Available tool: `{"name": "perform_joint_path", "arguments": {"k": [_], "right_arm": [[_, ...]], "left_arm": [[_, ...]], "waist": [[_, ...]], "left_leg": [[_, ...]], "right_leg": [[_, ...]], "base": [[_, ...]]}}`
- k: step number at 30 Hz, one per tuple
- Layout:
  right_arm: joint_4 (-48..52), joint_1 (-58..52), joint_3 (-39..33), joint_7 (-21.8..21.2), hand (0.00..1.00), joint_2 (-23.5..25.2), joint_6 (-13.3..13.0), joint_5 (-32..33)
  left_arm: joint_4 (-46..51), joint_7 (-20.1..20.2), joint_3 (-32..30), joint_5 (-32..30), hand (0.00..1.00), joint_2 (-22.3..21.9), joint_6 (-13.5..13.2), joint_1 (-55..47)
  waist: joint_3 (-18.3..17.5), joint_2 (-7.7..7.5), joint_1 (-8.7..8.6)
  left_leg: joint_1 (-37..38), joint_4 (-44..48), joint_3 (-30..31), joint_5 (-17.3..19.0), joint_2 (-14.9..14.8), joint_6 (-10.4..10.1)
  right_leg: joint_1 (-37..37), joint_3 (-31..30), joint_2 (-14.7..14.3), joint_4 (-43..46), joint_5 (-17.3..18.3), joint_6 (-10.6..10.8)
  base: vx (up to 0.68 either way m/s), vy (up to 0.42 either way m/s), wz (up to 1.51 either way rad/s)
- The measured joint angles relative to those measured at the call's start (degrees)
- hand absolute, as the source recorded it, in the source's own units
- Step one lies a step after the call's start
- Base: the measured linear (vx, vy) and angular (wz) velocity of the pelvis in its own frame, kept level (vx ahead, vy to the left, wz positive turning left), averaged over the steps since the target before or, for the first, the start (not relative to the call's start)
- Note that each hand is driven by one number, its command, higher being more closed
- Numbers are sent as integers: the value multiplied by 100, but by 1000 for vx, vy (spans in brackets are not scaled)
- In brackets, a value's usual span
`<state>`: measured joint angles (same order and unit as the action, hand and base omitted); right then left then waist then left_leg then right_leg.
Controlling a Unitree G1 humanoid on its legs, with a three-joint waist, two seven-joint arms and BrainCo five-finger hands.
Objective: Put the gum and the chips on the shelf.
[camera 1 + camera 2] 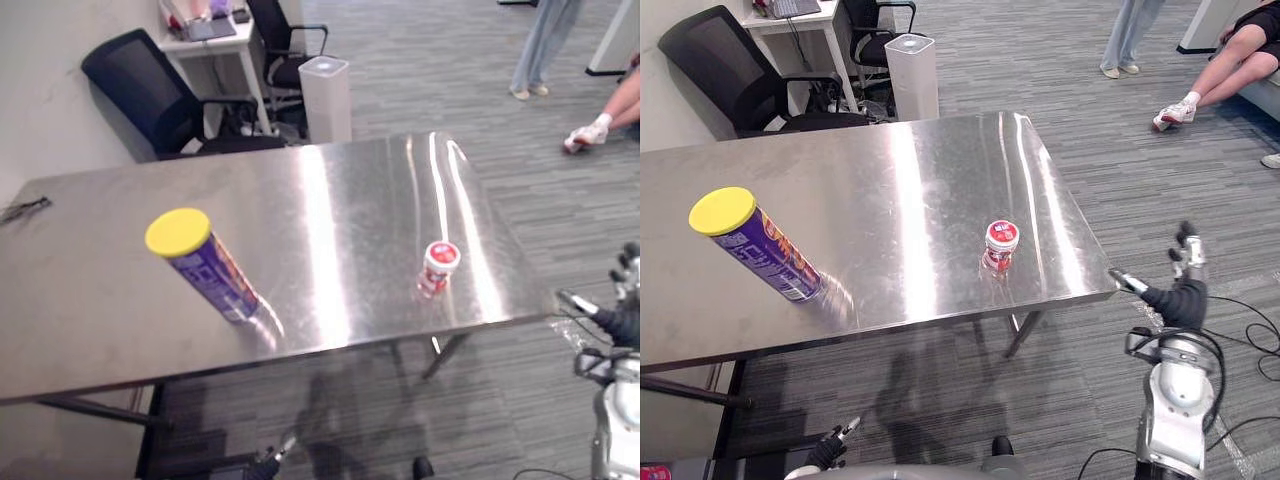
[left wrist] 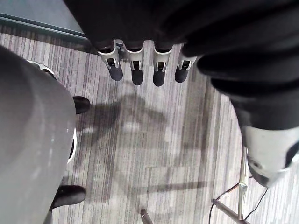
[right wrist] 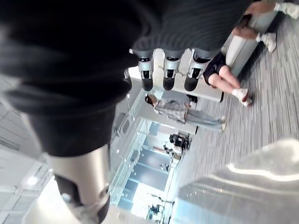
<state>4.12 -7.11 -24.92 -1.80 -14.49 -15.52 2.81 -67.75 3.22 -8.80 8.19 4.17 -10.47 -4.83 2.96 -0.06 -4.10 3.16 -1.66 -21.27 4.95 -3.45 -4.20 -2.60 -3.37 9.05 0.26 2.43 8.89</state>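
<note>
The chips can (image 1: 205,262) stands at the near left of the bench (image 1: 350,200), with the gum jar (image 1: 438,267) by its near right edge. The right hand (image 1: 1180,290) is off the right corner and the left hand (image 2: 137,74) is low over the carpet (image 2: 154,154). Both have their fingers released and hold nothing.

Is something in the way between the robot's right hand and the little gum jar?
Nothing visible is. The gum jar stands alone near the table's right edge, and the open right hand is just past that edge. Bare tabletop lies between them; the chips can is far over on the left.
</note>
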Motion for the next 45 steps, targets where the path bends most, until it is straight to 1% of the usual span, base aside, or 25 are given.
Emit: {"name": "perform_joint_path", "arguments": {"k": [1, 4, 8, 10, 11, 12, 16, 20, 23, 27, 29, 31, 33, 35, 41, 44, 45], "right_arm": [[12, -71, 247, -132, 0, -24, 0, 5], [72, -208, 521, -320, 0, -40, 1, 59], [69, -211, 810, -462, 0, -103, 1, 183], [63, -193, 1008, -470, 0, -141, 1, 183], [54, -175, 1126, -463, 0, -140, 1, 184], [35, -163, 1190, -459, 0, -140, 1, 184], [-162, 47, 1583, -456, 0, -129, 7, 227], [-639, 400, 1895, -336, 0, -116, 34, 229], [-777, 557, 1932, -229, 0, -54, 57, 225], [-958, 819, 1971, -129, 0, -14, 64, 219], [-958, 878, 2037, -56, 0, -13, 65, 223], [-958, 927, 2100, -35, 0, -2, 65, 231], [-961, 979, 2096, -26, 0, 54, 65, 432], [-988, 1025, 2094, -6, 0, 139, 65, 494], [-1194, 1154, 2101, 0, 0, 210, 108, 502], [-1213, 1199, 2105, 3, 0, 211, 109, 519], [-1239, 1223, 2107, 6, 0, 211, 110, 628]], "left_arm": [[0, 9, 19, -11, 0, -2, 0, 0], [-6, 10, 64, -54, 0, 1, -1, -6], [-11, 39, 236, -79, 0, 39, 2, -9], [-10, 42, 278, -82, 0, 42, 1, -2], [-6, 40, 284, -82, 0, 43, 1, 11], [-3, 40, 293, -83, 0, 42, -1, 17], [-3, 29, 424, -90, 0, 56, -2, 22], [-5, -15, 484, -187, 0, 69, 1, 61], [5, -59, 522, -194, 0, 67, 4, 109], [11, -73, 519, -214, 0, 68, 6, 108], [53, -87, 514, -213, 0, 73, 55, 100], [54, -107, 514, -213, 0, 80, 69, 101], [61, -124, 514, -212, 0, 86, 69, 102], [62, -126, 517, -219, 0, 93, 69, 103], [121, -182, 519, -227, 0, 108, 69, 95], [157, -187, 518, -227, 0, 109, 74, 90], [169, -192, 518, -227, 0, 108, 75, 84]], "waist": [[-8, 8, 2], [-63, 12, 15], [-121, 8, 14], [-128, -1, 41], [-130, 1, 99], [-133, -1, 112], [-137, -6, 131], [-142, -21, 175], [-142, -38, 274], [-140, -46, 276], [-131, -63, 282], [-129, -74, 282], [-126, -89, 287], [-128, -101, 286], [-102, -146, 301], [-88, -168, 311], [-84, -173, 313]], "left_leg": [[0, 9, 9, -1, -2, 2], [0, 6, 39, -8, -1, 10], [4, 5, 123, -13, 4, 18], [3, 4, 141, -18, 2, 22], [3, 3, 141, -20, 3, 24], [3, 2, 142, -21, 3, 26], [0, -23, 174, -54, 17, 53], [-3, -97, 280, -129, 34, 74], [2, -233, 332, -247, 40, 71], [1, -324, 426, -328, 49, 73], [3, -366, 452, -368, 57, 81], [4, -368, 452, -370, 58, 84], [4, -370, 454, -370, 66, 85], [4, -371, 454, -370, 70, 85], [3, -373, 460, -370, 74, 84], [2, -373, 453, -370, 76, 84], [1, -374, 450, -370, 75, 85]], "right_leg": [[0, 4, -1, -1, -2, 4], [1, 36, -4, -6, -3, 4], [85, 117, 4, -28, -3, 5], [90, 144, 3, -27, -3, 5], [91, 145, 3, -27, -3, 5], [92, 146, 3, -27, -3, 5], [109, 194, 16, -36, -8, 11], [204, 312, 23, -203, -123, -1], [186, 381, 14, -204, -127, -7], [192, 467, 11, -204, -134, -17], [189, 491, 12, -204, -138, -22], [189, 492, 12, -205, -139, -21], [190, 495, 13, -209, -140, -20], [194, 497, 11, -220, -141, -20], [207, 510, 10, -239, -142, -19], [255, 514, 7, -348, -220, -24], [289, 514, 10, -424, -260, -28]], "base": [[-57, -32, 0], [-33, -27, 3], [1, -23, 9], [-1, -24, 8], [0, 0, 0], [0, 0, 0], [-12, -16, 5], [-29, -23, 11], [-43, -35, 11], [-42, -35, 12], [-32, -26, 6], [0, 0, 0], [0, 0, 0], [0, 0, 0], [-3, -10, 0], [0, 0, 0], [0, 0, 0]]}}
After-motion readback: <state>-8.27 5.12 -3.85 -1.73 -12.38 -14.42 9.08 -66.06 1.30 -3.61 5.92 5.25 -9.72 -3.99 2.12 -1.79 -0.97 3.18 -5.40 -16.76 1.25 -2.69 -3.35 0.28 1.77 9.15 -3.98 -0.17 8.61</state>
